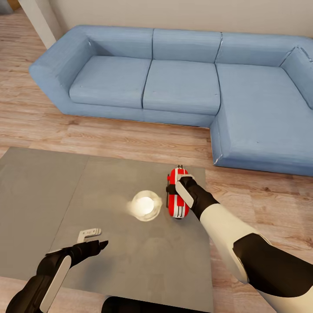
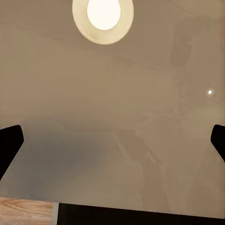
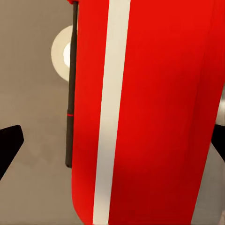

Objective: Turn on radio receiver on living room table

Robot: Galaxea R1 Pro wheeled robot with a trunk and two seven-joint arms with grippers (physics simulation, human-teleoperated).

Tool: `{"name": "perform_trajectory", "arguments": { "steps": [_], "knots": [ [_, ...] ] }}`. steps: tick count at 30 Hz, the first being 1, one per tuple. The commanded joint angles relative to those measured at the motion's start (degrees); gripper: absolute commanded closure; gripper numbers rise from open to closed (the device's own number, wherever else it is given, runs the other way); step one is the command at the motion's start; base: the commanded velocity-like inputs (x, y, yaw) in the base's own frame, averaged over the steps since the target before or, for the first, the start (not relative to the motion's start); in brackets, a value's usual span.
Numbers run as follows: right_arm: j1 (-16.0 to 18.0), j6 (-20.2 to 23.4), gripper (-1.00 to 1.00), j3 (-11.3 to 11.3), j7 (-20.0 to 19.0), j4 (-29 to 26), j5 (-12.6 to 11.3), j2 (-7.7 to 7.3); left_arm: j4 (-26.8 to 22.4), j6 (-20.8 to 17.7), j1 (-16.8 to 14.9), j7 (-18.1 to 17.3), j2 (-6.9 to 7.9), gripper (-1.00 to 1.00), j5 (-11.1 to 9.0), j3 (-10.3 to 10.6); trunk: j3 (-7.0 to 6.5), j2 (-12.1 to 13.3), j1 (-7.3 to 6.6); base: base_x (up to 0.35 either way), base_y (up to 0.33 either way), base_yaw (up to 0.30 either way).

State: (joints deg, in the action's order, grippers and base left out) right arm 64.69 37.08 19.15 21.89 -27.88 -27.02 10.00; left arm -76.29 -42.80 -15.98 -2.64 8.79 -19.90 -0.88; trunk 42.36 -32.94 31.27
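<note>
Left gripper [image 1: 93,248] idle, spread, near edge; right gripper [image 1: 180,190] spread, on radio [image 1: 177,198], long axis near-far on table [image 1: 43,195].

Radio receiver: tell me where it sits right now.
The radio receiver stands near the table's far right corner in the head view, beside the lamp reflection, under the right end effector.

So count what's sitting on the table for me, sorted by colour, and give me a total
Red: 1, the radio receiver, near the right edge of the table, at the right gripper.
Total: 1. The bright round spot is a lamp reflection.
</note>
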Motion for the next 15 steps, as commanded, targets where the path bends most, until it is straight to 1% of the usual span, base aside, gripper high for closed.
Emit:
{"name": "perform_trajectory", "arguments": {
  "steps": [1, 15],
  "knots": [
    [0.0, -0.1, -1.00, 0.0, 0.0, 0.1, 0.0, 0.00, 0.0, 0.0, 0.0, 0.0, 0.00, -1.00, 0.0, 0.0, 0.00, 0.0, 0.00, 0.000, 0.000, 0.000],
    [0.0, -0.8, -1.00, 0.0, 0.0, 0.3, 0.0, 0.00, 0.0, 0.0, 0.0, 0.0, 0.00, -1.00, 0.0, 0.0, 0.00, 0.0, 0.00, 0.000, 0.000, 0.000]
  ]
}}
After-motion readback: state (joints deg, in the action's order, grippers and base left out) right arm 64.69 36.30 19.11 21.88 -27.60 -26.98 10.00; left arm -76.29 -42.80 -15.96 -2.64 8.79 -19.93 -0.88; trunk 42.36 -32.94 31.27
